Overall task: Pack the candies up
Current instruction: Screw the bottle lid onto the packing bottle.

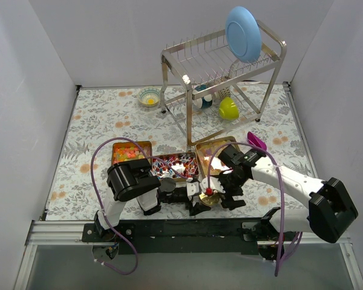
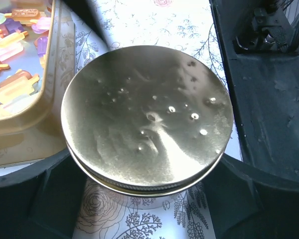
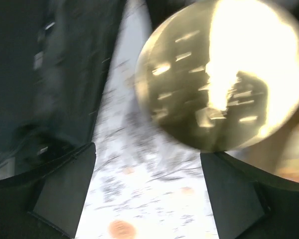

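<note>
Left wrist, candies [image 2: 15, 89] lying crosswise (in tray [image 2: 60, 64]), left jaws clasping round tin [image 2: 147, 117], right jaws spread.

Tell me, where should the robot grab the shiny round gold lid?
By its thin rim, on two opposite sides. The round gold lid has a broad, flat, dented top, nothing to pinch, but a lip runs round its edge. Come from the near side, as the left pincer does, a finger either side; the square tray crowds one side.

Left hand [image 1: 196, 194] and right hand [image 1: 222, 192] close together at a round gold tin [image 1: 210, 199], candies [image 1: 175, 164] in trays [image 1: 132, 143] just behind.
</note>
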Robot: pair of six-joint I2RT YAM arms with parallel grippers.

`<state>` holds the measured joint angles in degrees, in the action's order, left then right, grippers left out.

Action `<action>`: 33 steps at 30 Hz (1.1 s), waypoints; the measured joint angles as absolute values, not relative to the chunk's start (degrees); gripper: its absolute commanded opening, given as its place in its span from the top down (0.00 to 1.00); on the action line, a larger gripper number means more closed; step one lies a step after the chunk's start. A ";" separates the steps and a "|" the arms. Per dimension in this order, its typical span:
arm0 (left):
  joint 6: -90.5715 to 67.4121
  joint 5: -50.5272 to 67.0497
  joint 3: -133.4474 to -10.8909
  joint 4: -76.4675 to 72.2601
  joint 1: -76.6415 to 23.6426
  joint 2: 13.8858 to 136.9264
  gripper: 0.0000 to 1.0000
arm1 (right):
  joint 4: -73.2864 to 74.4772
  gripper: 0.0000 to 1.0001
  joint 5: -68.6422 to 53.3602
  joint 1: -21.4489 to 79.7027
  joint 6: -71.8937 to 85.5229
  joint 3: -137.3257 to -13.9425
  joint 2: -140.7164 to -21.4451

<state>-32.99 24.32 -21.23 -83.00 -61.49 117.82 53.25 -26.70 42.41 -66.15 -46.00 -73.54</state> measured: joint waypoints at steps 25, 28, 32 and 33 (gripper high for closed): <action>-33.01 24.47 -21.56 -83.00 -61.12 118.06 1.00 | 53.67 0.07 -40.93 42.17 -59.94 -60.84 -84.18; -33.01 24.47 -21.56 -83.00 -61.12 118.08 1.00 | 53.39 0.07 -41.74 43.00 -59.86 -60.03 -84.18; -33.01 24.43 -21.56 -83.00 -61.12 118.06 1.00 | 52.71 0.07 -41.65 42.98 -59.77 -58.57 -84.09; -32.99 24.45 -21.56 -83.00 -61.12 118.06 1.00 | 52.51 0.07 -41.36 42.98 -59.96 -57.89 -84.01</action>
